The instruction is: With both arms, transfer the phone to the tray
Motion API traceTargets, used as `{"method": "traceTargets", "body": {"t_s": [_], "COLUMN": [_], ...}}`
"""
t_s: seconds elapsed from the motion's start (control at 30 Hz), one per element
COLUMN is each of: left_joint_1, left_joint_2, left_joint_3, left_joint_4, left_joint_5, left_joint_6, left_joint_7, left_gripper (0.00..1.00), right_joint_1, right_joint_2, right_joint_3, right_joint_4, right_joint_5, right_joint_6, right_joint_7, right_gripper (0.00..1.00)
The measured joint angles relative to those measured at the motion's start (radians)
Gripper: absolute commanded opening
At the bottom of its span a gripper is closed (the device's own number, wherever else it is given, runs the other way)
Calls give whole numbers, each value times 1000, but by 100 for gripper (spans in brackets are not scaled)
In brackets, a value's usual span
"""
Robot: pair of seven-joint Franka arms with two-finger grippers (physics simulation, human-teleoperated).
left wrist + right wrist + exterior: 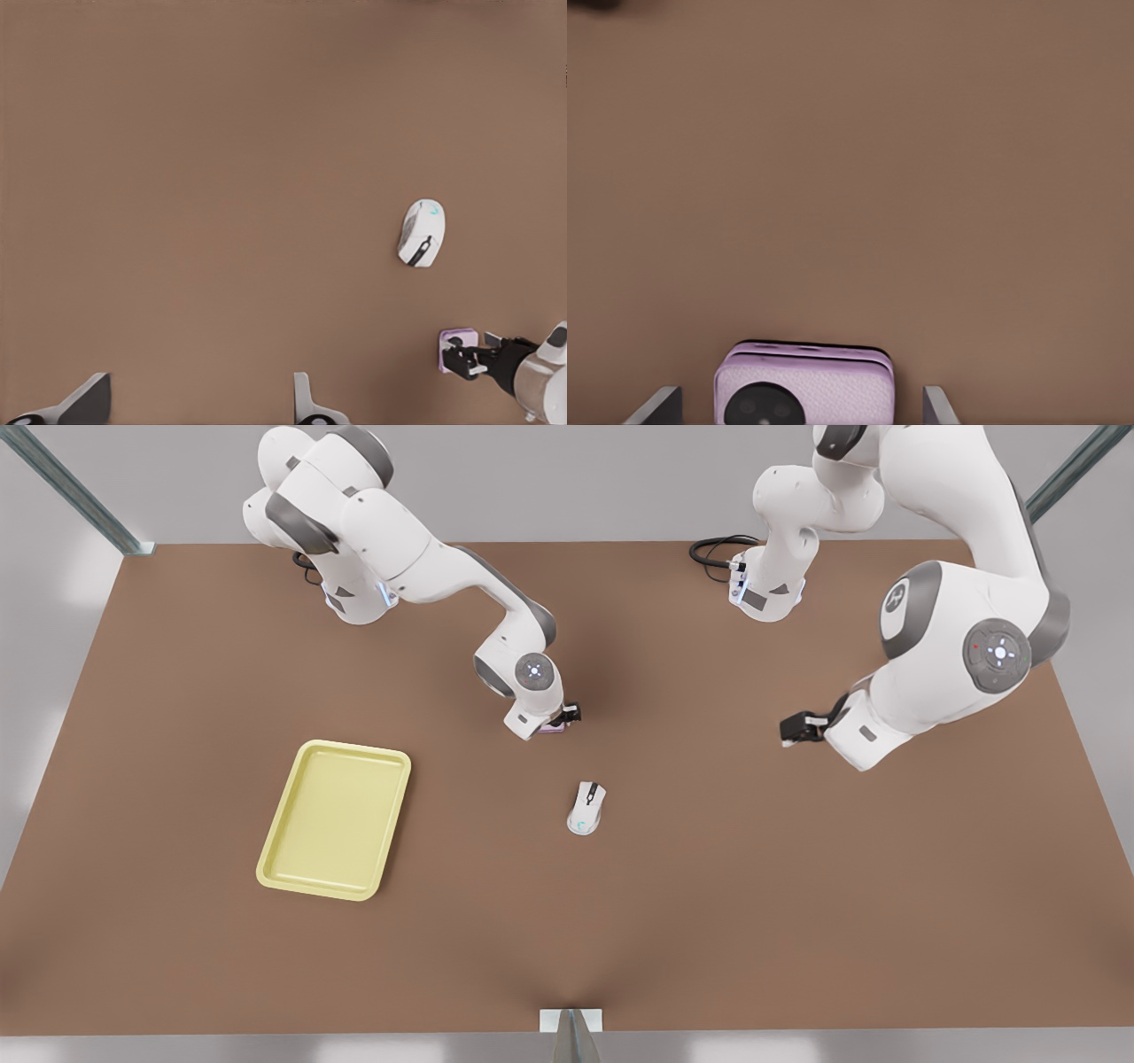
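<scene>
The right tool (556, 724) is straddling the pink phone (803, 390) on the worktop (709, 886), fingers spread. The left tool (795, 729) is hovering open, well apart from the tray (306, 868) and the mouse (586, 808).

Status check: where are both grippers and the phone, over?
Right gripper down at small pale pink phone, fingers open either side. Left gripper open, waiting apart. Pale yellow tray unloaded. White computer mouse beside the route.
</scene>
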Motion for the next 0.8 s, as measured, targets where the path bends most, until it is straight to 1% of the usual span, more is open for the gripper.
{"method": "traceTargets", "body": {"t_s": [0.47, 0.5, 0.53, 0.7, 0.8], "left_joint_1": [-1, -1, -1, -1, -1], "left_joint_2": [2, 2, 2, 3, 5], "left_joint_3": [0, 0, 0, 0, 0], "left_joint_4": [0, 0, 0, 2, 3], "left_joint_5": [26, 26, 26, 27, 27], "left_joint_6": [49, 50, 50, 53, 55], "left_joint_7": [34, 35, 36, 42, 45], "left_gripper": [100, 100, 100, 100, 100], "right_joint_1": [23, 23, 23, 23, 23], "right_joint_2": [17, 19, 20, 22, 21], "right_joint_3": [-3, -4, -4, -4, -4], "right_joint_4": [-13, -13, -13, -9, -5], "right_joint_5": [-17, -22, -26, -37, -39], "right_joint_6": [3, 3, 4, 5, 6], "right_joint_7": [17, 19, 20, 24, 27], "right_gripper": [100, 95, 92, 91, 85]}}
